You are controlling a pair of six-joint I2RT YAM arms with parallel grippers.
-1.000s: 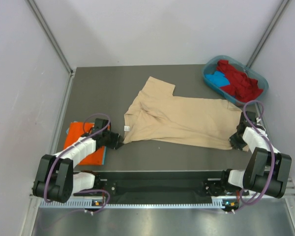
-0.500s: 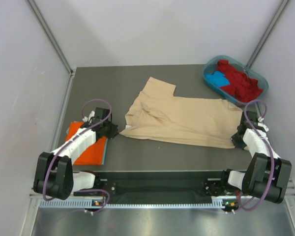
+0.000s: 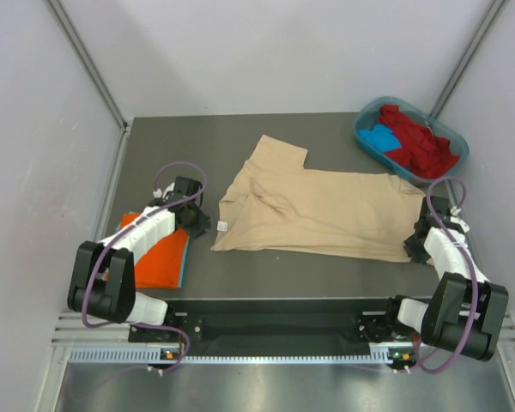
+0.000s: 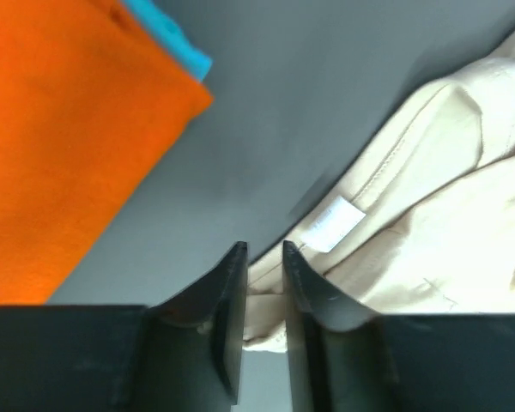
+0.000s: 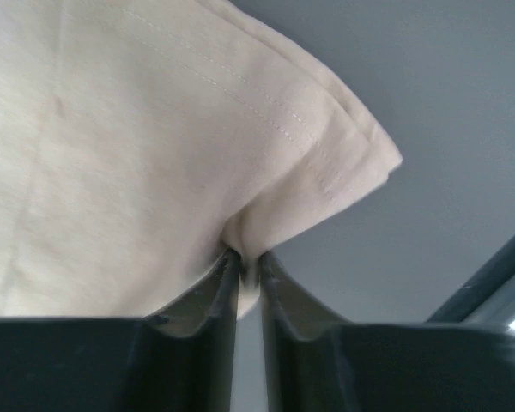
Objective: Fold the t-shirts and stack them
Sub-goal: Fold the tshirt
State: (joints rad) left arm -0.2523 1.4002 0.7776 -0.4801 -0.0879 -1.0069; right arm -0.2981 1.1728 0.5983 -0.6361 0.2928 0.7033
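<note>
left claw (image 4: pixel 264 249): my fingers stand a narrow gap apart, pinching nothing, just over the beige t-shirt (image 3: pixel 318 210) beside its white label (image 4: pixel 335 225).
right claw (image 5: pixel 247 256): pressed together on the beige t-shirt's folded corner, near the table's (image 3: pixel 326 276) right edge.
beige t-shirt: spread across the table's middle.
orange t-shirt (image 3: pixel 154 257): folded, near the left edge.
tub (image 3: pixel 360 129): far right corner, holding red cloth (image 3: pixel 421 146).

Beige t-shirt (image 3: pixel 318 210) spread out, orange t-shirt (image 3: pixel 150 257) folded

Dark table (image 3: pixel 172 146), beige t-shirt (image 3: pixel 326 215), folded stack (image 3: pixel 154 262), tub (image 3: pixel 360 136)
</note>
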